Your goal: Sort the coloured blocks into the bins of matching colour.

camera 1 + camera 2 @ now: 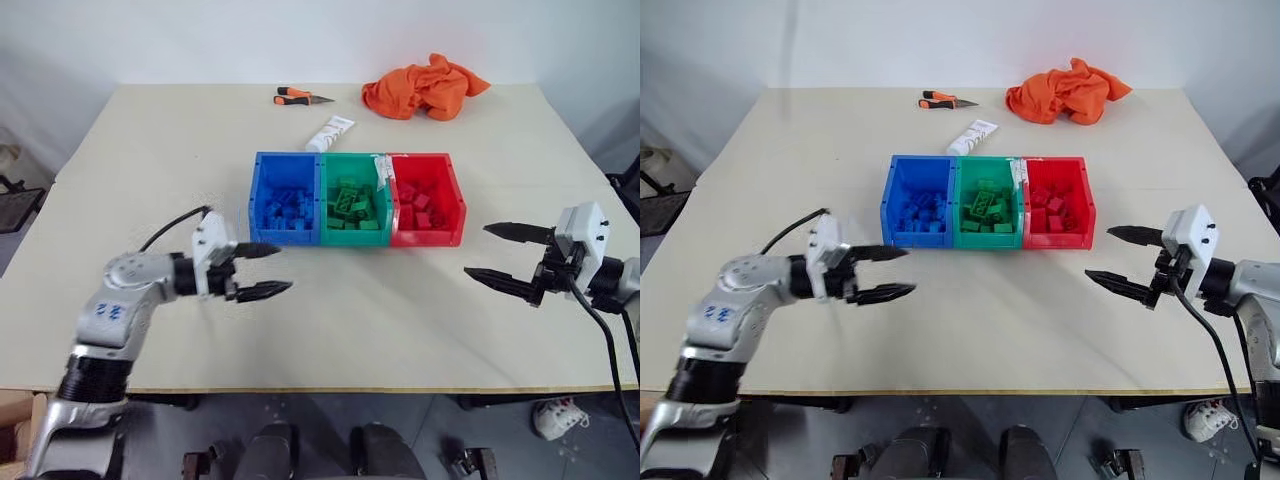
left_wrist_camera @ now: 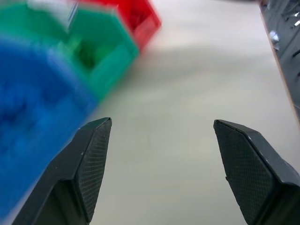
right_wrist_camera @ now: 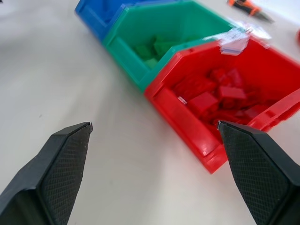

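We are holding the left gripper (image 1: 262, 270) and right gripper (image 1: 497, 254) with fingers spread and empty, either side of the bins (image 1: 356, 240) at the table's (image 1: 150, 140) centre. The coloured blocks (image 1: 350, 205) are lying inside matching bins, so sorting looks finished.

Even, soft light falls from above, with faint shadows on the table (image 1: 340, 320) under each gripper. Beside the left gripper (image 2: 161, 154) the bins (image 2: 56, 70) smear with motion blur; the right wrist view stays sharp.
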Robot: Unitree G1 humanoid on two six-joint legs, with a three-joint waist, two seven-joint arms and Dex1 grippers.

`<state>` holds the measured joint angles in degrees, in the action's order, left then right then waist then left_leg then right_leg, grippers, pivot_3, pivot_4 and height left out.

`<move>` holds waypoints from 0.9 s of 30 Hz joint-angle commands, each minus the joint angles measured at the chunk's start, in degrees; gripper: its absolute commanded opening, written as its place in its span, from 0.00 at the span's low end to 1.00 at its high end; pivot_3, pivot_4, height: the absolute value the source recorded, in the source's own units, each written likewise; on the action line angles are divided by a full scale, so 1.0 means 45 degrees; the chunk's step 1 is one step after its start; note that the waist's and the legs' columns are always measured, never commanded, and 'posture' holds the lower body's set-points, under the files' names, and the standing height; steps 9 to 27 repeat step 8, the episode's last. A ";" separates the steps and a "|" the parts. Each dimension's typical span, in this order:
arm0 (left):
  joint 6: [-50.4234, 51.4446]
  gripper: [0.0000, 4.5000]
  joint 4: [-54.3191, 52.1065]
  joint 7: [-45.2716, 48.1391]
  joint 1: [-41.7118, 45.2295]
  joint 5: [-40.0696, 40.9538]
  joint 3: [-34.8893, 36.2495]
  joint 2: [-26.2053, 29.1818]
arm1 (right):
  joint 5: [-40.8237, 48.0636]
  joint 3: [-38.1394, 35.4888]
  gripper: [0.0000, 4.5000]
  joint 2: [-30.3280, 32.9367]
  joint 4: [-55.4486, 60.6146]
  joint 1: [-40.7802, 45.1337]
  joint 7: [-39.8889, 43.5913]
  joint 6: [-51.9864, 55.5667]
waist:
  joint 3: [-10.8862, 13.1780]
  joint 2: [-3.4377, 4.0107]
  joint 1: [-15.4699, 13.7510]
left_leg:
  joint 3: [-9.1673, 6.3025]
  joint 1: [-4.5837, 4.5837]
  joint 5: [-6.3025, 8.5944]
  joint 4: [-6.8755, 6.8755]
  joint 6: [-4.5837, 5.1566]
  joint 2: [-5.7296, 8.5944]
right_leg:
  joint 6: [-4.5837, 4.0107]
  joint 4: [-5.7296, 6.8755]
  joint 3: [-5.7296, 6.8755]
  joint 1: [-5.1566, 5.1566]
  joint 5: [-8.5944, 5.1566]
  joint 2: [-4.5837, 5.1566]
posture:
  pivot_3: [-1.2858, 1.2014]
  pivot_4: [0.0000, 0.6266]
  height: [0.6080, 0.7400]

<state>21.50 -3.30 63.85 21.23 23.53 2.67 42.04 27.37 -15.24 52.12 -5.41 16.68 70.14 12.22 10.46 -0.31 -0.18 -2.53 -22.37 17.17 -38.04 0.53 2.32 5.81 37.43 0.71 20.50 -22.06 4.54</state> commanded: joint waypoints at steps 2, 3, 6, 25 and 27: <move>-0.1135 0.82 0.1529 0.0292 -0.0104 -0.0073 0.1309 0.0834 | -0.0440 -0.0184 1.00 0.0822 -0.1057 0.0173 0.0905 -0.0801 | 0.0001 0.0003 -0.0080 | -0.0002 0.0000 0.0004 0.0001 0.0006 0.0004 | 0.0000 -0.0010 0.0000 -0.0006 0.0000 0.0004 | 0.52 0.24 1.00; -0.1314 0.82 0.1794 0.0228 -0.0016 -0.0075 0.1432 0.0865 | -0.0486 -0.0201 1.00 0.0871 -0.1254 0.0219 0.0990 -0.0884 | 0.0001 0.0003 -0.0083 | -0.0002 0.0000 0.0005 0.0001 0.0008 0.0002 | 0.0000 -0.0012 0.0001 -0.0004 0.0000 0.0003 | 0.52 0.24 1.00; -0.1557 0.82 0.2508 0.0009 0.0377 -0.0062 0.1775 0.0876 | -0.0595 -0.0237 1.00 0.0951 -0.1675 0.0311 0.1089 -0.1084 | 0.0001 0.0003 -0.0081 | -0.0003 -0.0002 0.0006 0.0009 0.0009 0.0001 | 0.0000 -0.0012 0.0002 0.0002 0.0000 0.0003 | 0.52 0.24 1.00; -0.1867 0.82 0.2814 -0.0057 0.0648 -0.0024 0.1860 0.0737 | -0.0604 -0.0312 1.00 0.0888 -0.1685 0.0283 0.1012 -0.1110 | 0.0001 0.0003 -0.0069 | 0.0001 -0.0004 0.0006 0.0010 0.0009 0.0002 | 0.0000 -0.0005 0.0002 0.0007 0.0000 0.0003 | 0.52 0.24 1.00; -0.1867 0.82 0.2814 -0.0057 0.0648 -0.0024 0.1860 0.0737 | -0.0604 -0.0312 1.00 0.0888 -0.1685 0.0283 0.1012 -0.1110 | 0.0001 0.0003 -0.0069 | 0.0001 -0.0004 0.0006 0.0010 0.0009 0.0002 | 0.0000 -0.0005 0.0002 0.0007 0.0000 0.0003 | 0.52 0.24 1.00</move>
